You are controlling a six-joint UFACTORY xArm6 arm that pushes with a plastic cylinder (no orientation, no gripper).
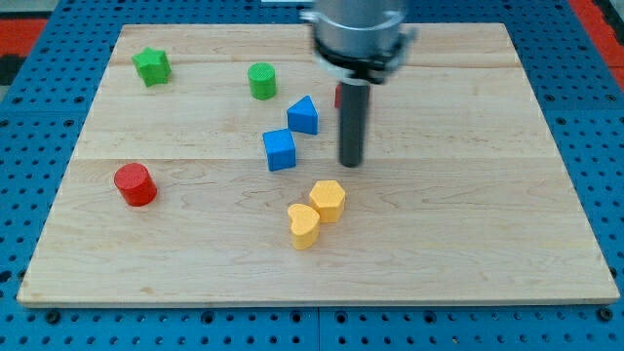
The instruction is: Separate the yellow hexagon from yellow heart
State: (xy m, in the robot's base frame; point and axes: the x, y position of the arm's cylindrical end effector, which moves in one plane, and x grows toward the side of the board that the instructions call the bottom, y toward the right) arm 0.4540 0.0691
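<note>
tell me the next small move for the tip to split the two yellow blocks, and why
Probably bring my tip down toward the view's bottom onto the yellow hexagon, then push it toward the view's right. The hexagon sits touching the yellow heart, which lies to its lower left, and my tip now stands just beyond the hexagon, right of the blue cube, so a short approach should reach it.

My tip (351, 163) sits beyond the yellow hexagon (329, 201), which touches the yellow heart (304, 225). A blue cube (280, 150) and blue triangle (303, 115) are to the tip's left. A red cylinder (135, 184) stands far left on the wooden board (487, 224).
</note>
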